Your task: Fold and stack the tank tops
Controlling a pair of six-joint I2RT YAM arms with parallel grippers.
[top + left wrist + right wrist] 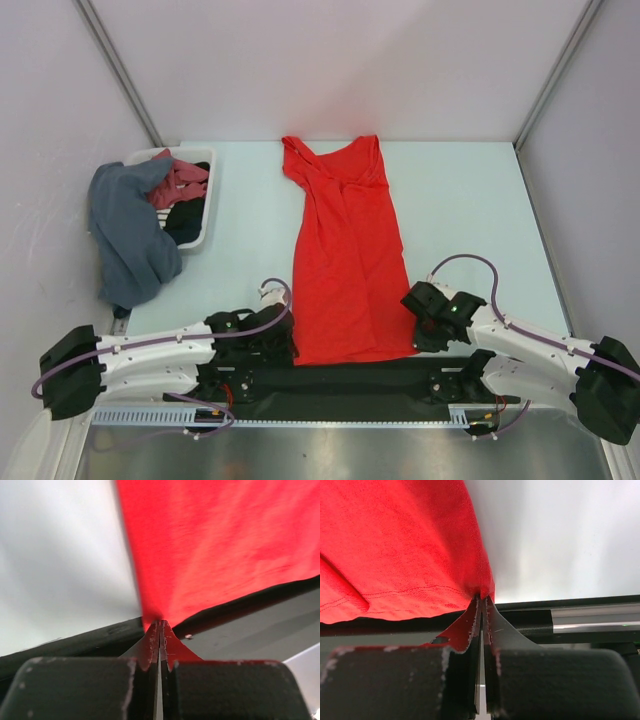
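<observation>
The red tank top [345, 255] lies lengthwise down the middle of the table, straps at the far end, hem at the near edge. My left gripper [285, 345] is shut on its near left hem corner; the left wrist view shows the red cloth [220, 545] pinched at the tips [160, 624]. My right gripper [418, 325] is shut on the near right hem corner; the right wrist view shows the cloth [395, 555] pinched at the tips [482, 599]. The navy tank top is not clearly in view.
A white basket [205, 200] stands at the far left with pink and dark clothes in it. A grey-blue garment [130, 235] hangs over its near side onto the table. White walls close the table on three sides.
</observation>
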